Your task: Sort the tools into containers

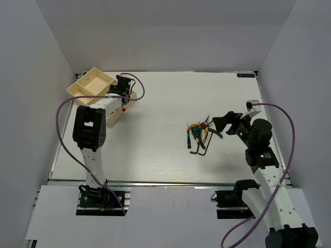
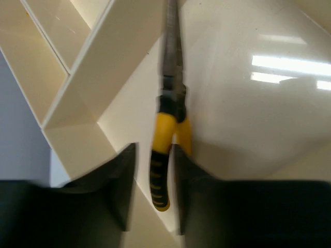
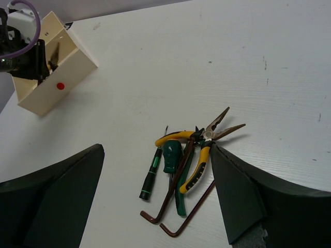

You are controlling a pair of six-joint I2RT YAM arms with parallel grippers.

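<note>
The cream divided tray (image 1: 92, 78) stands at the far left, and its walls (image 2: 98, 67) fill the left wrist view. My left gripper (image 1: 122, 85) is over the tray's right end, its jaws (image 2: 153, 147) a little apart. Yellow-handled pliers (image 2: 168, 124) lie between them, nose pointing away, with a gap beside one handle. The remaining tools (image 1: 199, 135) lie in a pile right of centre: yellow pliers (image 3: 199, 170), green-handled pliers (image 3: 181, 201), a green screwdriver (image 3: 171, 154), a thin dark one (image 3: 151, 178) and two hex keys (image 3: 170, 195). My right gripper (image 3: 158, 147) is wide open and empty just above and right of the pile.
A small red knob (image 3: 60, 86) sits on the tray's side wall (image 3: 75, 76). White walls enclose the table on three sides. My left arm's purple cable (image 1: 62, 111) loops left of the tray.
</note>
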